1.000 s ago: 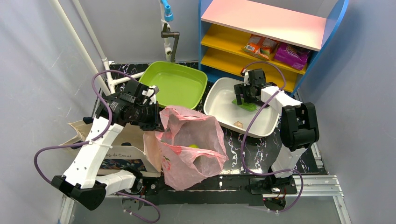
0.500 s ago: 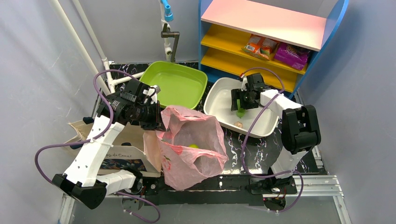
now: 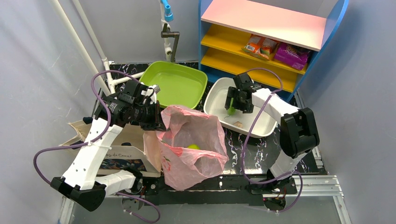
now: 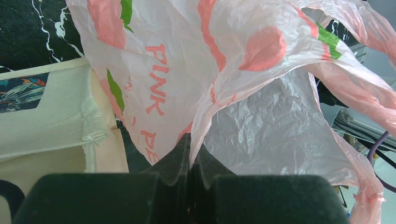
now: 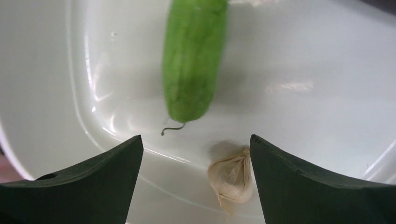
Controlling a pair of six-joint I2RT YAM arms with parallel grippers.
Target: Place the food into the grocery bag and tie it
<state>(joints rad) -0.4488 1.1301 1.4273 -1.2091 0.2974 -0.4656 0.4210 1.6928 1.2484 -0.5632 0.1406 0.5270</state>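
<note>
The grocery bag (image 4: 243, 98) reads "PINK" (below, partial "PE").

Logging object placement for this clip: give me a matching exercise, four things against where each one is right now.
Things
1. long green vegetable
2. round yellow-green fruit
3. thin pink plastic bag
4. two snack packets

Places
A. pinched in the shut left gripper
B. inside the bag
C. in the white plastic tub, under the open right gripper
D. on the yellow shelf

Pairs: 1-C, 2-B, 3-A, 4-D
</note>
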